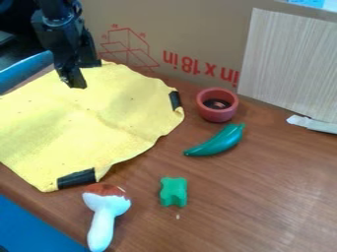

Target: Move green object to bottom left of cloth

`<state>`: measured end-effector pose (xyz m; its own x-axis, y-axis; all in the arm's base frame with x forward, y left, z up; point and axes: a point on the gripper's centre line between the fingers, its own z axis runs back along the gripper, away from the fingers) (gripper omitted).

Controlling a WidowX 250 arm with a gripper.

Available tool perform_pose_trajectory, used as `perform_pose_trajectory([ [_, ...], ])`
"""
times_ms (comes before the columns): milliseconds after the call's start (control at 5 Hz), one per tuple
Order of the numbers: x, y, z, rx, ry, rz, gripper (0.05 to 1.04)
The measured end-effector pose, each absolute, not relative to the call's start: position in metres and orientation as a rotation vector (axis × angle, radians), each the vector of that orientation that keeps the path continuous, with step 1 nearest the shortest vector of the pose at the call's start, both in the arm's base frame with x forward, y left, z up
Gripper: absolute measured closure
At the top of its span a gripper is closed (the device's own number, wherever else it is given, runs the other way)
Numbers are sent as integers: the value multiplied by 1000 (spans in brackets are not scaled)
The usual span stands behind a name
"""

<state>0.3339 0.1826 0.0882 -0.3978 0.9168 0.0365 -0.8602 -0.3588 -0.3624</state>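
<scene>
Black gripper [87, 75] over the far part of a yellow cloth [95, 115], its fingers [77, 81] set apart, nothing between them. Two green things lie on the brown bench [250, 202], both off the cloth: a small notched block [174, 192] near the front, and a curved pepper [219, 142] behind it, to its right. The task could mean either.

The step in hand looks to be reaching the green object. For the block, the gripper should travel high toward the front right, come straight down, and close across the notched waist, which should slip less than the lobed ends. The pepper looks smooth and may roll; it is best pinched across its thick middle, square to its slant.

A toy mushroom [106, 209] lies left of the block, its brown cap just beside the cloth's near edge. It stands in the way of a low carry, so lift clear of it. Set down gently inside the near left part; black tape [77, 178] marks the near edge, and dragging could ruck the cloth. A red pot [217, 105] sits behind the pepper, close enough to knock.
</scene>
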Motion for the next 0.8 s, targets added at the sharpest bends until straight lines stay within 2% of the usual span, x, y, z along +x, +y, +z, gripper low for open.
perform_pose_trajectory([
  [200,334,180,78,-197,-354,1934,83],
  [400,333,195,81,-258,-353,1681,83],
  [600,326,195,83,-322,-301,1491,83],
  [800,321,175,101,-337,-265,1354,83],
])
